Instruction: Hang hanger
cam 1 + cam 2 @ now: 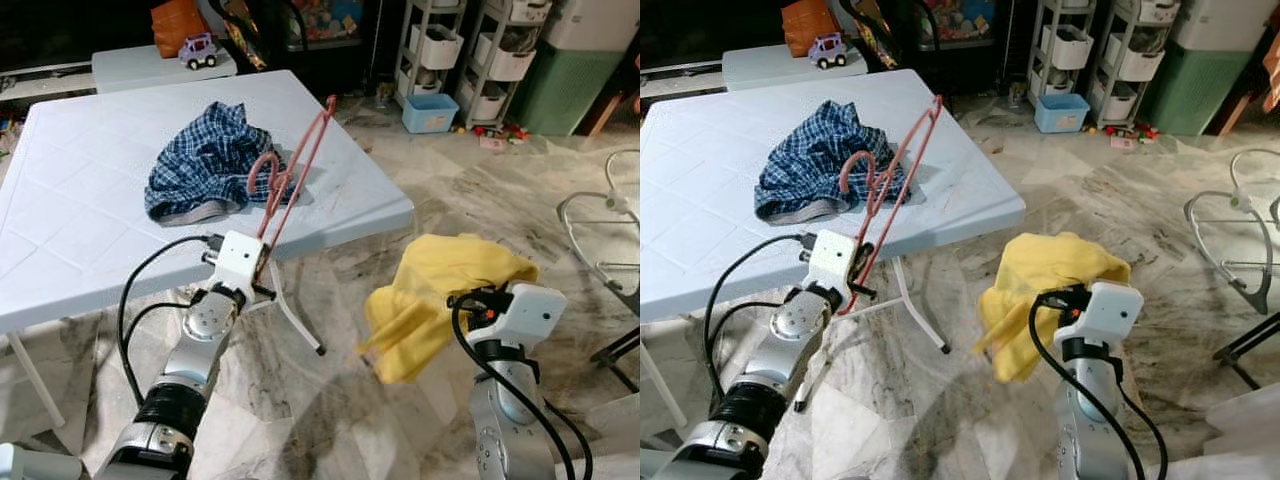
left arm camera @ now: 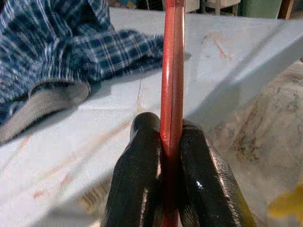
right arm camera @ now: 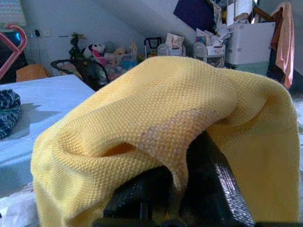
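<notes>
**Hanger in One Gripper, Yellow Cloth in the Other**

Two black fingers (image 2: 142, 184) of the left gripper (image 1: 262, 268) are squeezed tight on the thin red hanger (image 1: 290, 180). No gap is left between them and the bar. From there the hanger leans up and over the near edge of the white table (image 1: 90, 190), and its hook curls high above the blue checked shirt (image 1: 205, 160) that lies bunched on the table top.

Off the table's near corner, the right gripper (image 1: 478, 303) has the yellow cloth (image 1: 440, 300) draped all over it. Under the cloth, its black fingers are pinched shut on it.

I think a few things could go wrong. The hanger is held by one thin bar, so it could twist or slip if the arm swings fast. Its hook is high above the shirt but could catch on it if the arm comes down. The yellow cloth hangs from the fingers and could slide off to the floor.

Past the table the floor is shiny marble (image 1: 420, 180). A metal rack (image 1: 600, 240) stands beyond the cloth, well apart from the table. Behind the table are shelves with white bins (image 1: 430, 50), a blue box (image 1: 432, 112), and a toy car (image 1: 198, 52) on a smaller table.
</notes>
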`<state>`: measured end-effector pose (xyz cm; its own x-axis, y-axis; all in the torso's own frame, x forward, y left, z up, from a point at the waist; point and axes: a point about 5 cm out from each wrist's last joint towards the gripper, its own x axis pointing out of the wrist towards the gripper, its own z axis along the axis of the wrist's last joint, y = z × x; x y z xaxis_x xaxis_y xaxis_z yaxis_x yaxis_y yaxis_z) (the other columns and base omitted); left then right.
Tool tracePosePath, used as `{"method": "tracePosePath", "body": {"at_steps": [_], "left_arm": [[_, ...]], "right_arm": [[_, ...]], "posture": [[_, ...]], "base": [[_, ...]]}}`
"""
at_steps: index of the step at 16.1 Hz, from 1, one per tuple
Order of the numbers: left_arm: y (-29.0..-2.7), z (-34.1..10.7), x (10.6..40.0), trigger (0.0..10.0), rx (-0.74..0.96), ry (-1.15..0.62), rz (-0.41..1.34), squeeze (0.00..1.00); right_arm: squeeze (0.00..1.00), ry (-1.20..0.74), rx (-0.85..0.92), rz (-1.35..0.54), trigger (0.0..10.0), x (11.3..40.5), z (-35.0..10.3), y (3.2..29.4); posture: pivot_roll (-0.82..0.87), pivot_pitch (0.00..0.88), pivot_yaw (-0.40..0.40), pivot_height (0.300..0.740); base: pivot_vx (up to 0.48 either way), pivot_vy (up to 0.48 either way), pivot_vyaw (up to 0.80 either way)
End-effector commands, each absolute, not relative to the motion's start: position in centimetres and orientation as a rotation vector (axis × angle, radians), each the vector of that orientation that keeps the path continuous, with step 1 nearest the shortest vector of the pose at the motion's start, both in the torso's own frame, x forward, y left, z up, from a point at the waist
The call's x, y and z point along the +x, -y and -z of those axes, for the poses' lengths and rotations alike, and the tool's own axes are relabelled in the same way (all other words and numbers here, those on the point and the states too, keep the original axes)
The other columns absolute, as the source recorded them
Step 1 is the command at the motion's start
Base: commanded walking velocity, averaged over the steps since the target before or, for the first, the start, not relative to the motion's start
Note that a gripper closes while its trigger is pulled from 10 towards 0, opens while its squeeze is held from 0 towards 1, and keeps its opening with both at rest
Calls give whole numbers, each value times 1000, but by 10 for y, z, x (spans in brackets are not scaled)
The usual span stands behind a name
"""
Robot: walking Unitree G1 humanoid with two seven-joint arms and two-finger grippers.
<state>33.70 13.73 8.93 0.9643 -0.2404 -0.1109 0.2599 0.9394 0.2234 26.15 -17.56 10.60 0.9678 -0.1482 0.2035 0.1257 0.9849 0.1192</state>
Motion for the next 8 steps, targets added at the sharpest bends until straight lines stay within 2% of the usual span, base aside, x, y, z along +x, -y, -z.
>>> {"method": "tracePosePath", "body": {"at_steps": [1,8], "left_arm": [[-138,-89,335,10000,235,-70,273,0],[-104,-90,337,10000,241,-50,371,0]], "right_arm": [[0,222,100,125,10000,263,-109,176],[0,223,79,242,10000,242,-106,199]], "posture": [[160,0,-64,740],[36,0,-6,740]], "base": [[0,0,0],[0,0,0]]}}
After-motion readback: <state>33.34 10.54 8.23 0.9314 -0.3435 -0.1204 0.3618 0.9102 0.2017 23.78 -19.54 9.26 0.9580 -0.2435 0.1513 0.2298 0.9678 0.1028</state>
